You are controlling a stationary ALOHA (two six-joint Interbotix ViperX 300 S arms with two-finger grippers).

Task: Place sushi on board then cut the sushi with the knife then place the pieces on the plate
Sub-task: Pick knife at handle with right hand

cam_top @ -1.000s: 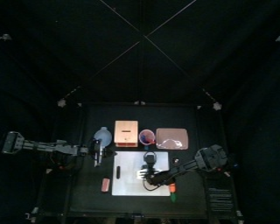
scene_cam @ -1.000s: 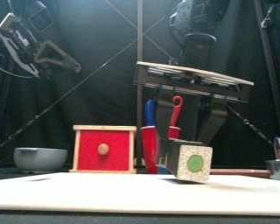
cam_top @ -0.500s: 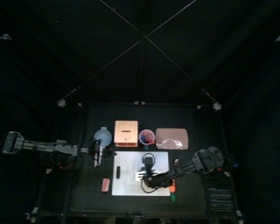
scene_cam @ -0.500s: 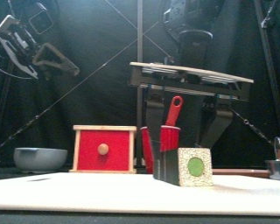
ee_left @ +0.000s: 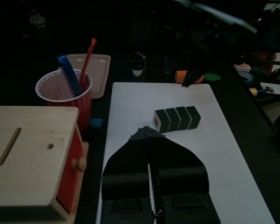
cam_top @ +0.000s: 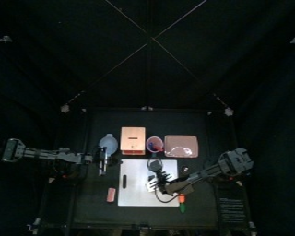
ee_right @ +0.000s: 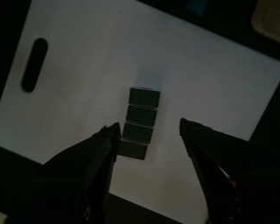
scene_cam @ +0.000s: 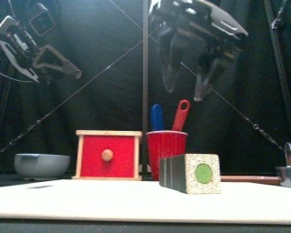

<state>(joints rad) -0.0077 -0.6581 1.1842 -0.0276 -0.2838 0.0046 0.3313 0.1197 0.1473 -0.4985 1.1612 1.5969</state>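
White board [ee_right: 206, 61] holds sushi roll [ee_right: 137, 124]; right claw [ee_right: 149, 131] spread empty, left claw [ee_left: 149, 144] closed.

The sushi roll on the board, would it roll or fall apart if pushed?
Probably won't roll: the sushi roll has a square end and lies flat on the white board. Seams between its blocks suggest a sideways push could split it. It might also slide on the smooth board.

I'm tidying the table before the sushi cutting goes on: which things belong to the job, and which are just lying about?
Job: sushi roll, white cutting board, red cup, blue knife, red knife, pink tray.
Lying about: wooden box, blue-grey bowl, small red item.
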